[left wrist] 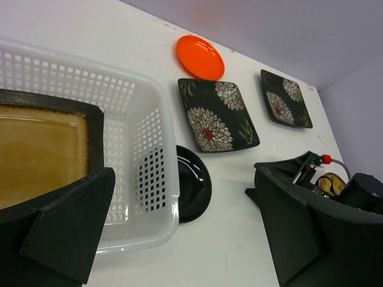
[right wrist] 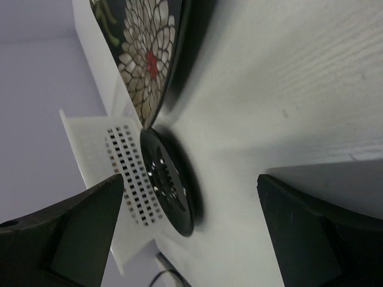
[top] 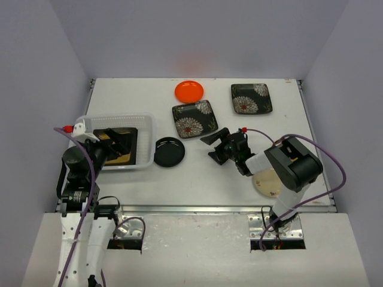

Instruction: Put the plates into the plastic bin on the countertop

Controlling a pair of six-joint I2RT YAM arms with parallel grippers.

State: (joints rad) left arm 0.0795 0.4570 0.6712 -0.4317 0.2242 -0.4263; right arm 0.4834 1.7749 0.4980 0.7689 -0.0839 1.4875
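The plastic bin stands at the left of the countertop and holds an amber dark-rimmed square plate. My left gripper hangs open over the bin, holding nothing. A black round plate lies just right of the bin. My right gripper is open and points at that black plate from the right, a short way off. Two black floral square plates and an orange round plate lie further back. A cream plate lies partly under the right arm.
A metal rail runs along the countertop's near edge. Grey walls close in the back and both sides. The right arm's purple cable loops over the right part of the countertop.
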